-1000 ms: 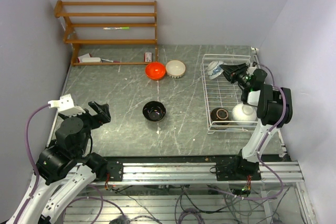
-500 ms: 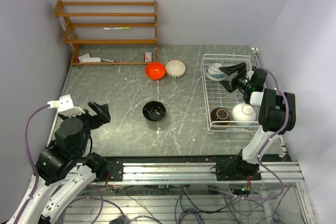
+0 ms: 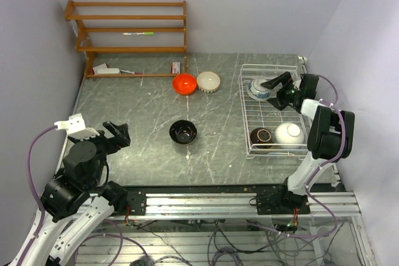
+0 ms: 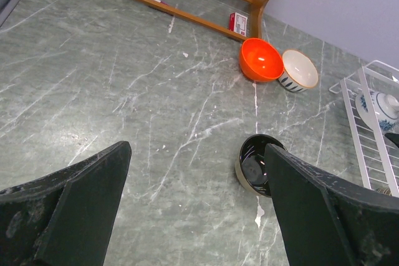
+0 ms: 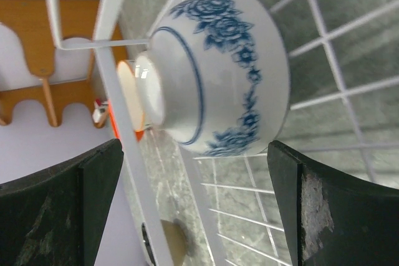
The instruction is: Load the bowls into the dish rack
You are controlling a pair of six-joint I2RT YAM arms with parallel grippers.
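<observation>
The white wire dish rack [image 3: 244,116] stands at the right and holds three bowls. A blue-and-white bowl [image 3: 258,87] lies at its far end, with a brown bowl [image 3: 261,136] and a white bowl [image 3: 290,134] at its near end. My right gripper [image 3: 278,90] is open just right of the blue-and-white bowl [image 5: 218,73], which rests free on the rack wires [image 5: 134,172] with its foot showing. On the table stand a black bowl [image 3: 183,132], an orange bowl [image 3: 184,83] and a cream bowl [image 3: 208,81]. My left gripper [image 3: 112,134] hangs open and empty at the near left, with the black bowl [image 4: 252,165] beyond its right finger.
A brown wooden shelf unit [image 3: 131,29] stands at the back left, with a small red box [image 3: 176,66] and a white item [image 3: 106,70] at its foot. Purple walls close in on both sides. The right wall runs close behind the rack.
My right gripper has opened and let go of the blue-and-white bowl, which now rests at the rack's far end. That arm has come down a little. The left arm has barely moved.
</observation>
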